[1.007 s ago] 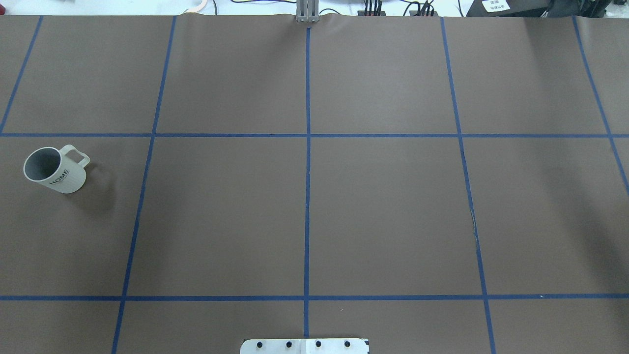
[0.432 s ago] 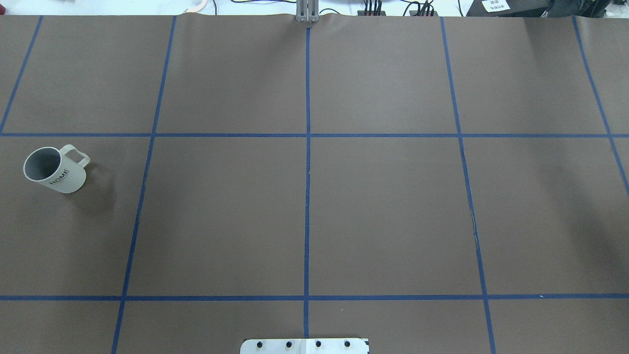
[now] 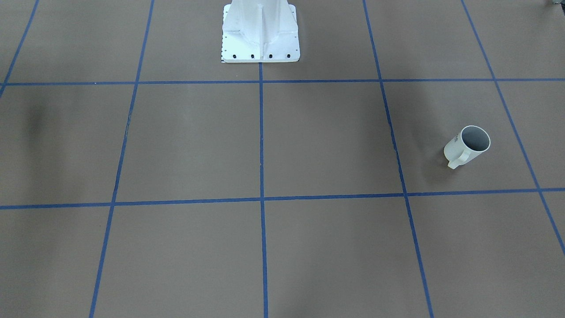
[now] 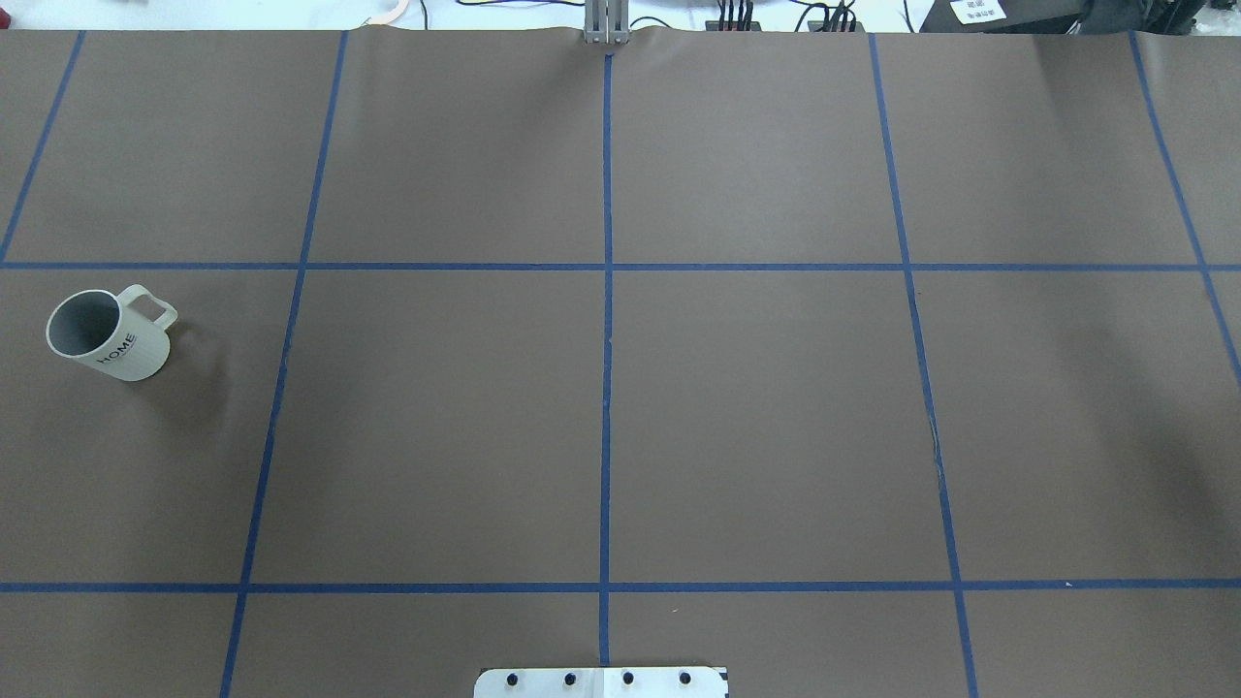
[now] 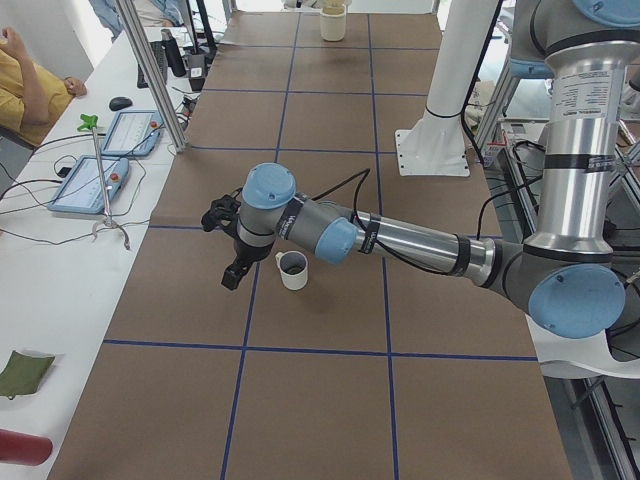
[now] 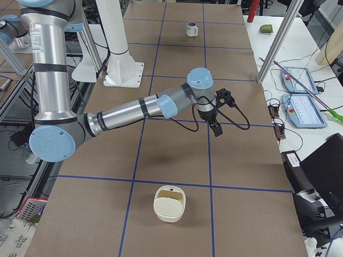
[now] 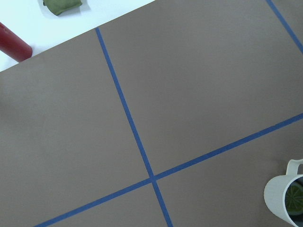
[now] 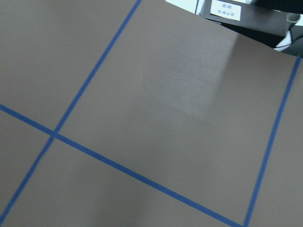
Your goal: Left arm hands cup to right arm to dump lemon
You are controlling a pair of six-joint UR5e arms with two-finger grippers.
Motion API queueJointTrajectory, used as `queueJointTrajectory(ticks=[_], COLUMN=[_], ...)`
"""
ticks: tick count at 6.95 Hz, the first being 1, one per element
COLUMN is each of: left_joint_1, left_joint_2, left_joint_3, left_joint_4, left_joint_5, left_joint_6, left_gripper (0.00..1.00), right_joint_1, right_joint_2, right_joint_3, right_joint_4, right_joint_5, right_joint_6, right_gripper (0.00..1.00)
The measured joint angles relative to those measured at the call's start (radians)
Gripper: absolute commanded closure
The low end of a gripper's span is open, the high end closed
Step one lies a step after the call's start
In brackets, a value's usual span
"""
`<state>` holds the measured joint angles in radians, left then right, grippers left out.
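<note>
Awaiting grasp: upright cup (image 4: 109, 334); left gripper (image 5: 232, 273) near, fingers wide open. Advised: clamp opposite handle (image 4: 155, 305), keeping level.

A robotics lab: tape-gridded table (image 4: 436, 436), teach pendants (image 5: 88, 187).

Count: 2 arms, left arm (image 5: 420, 240) and right arm (image 6: 120, 115), 1 gripper each. 1 cup (image 4: 111, 339) just beside the left gripper (image 5: 231, 277), with 1 greenish item (image 7: 296, 194) inside it; 1 cream tub (image 6: 170, 203) well apart from the right gripper (image 6: 216, 128). Off the mat, beyond the left gripper: 2 blue-framed tablets (image 5: 85, 186), 1 red cylinder (image 5: 20, 447), 1 green pouch (image 5: 22, 371); plus 1 white pedestal (image 3: 260, 31).
</note>
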<state>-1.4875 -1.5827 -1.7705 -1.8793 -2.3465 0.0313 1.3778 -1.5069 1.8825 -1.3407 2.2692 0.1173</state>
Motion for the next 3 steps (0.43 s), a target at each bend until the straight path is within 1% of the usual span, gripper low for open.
queueJointTrajectory(ticks=[2, 3], left_joint_1=[0.127, 0.215], left_joint_2=[0.008, 0.02], left_joint_3=[0.007, 0.011], left_joint_4=[-0.072, -0.135], left_joint_5=[0.005, 0.04], left_joint_6=[-0.257, -0.432], left_gripper=[0.0, 0.0], right_joint_1=[-0.133, -0.189], right_joint_2=[0.045, 0.059], right_joint_3=[0.01, 0.012], right_joint_4=[0.066, 0.089], right_joint_5=[-0.041, -0.08], right_joint_6=[0.214, 0.28], right_gripper=[0.0, 0.0])
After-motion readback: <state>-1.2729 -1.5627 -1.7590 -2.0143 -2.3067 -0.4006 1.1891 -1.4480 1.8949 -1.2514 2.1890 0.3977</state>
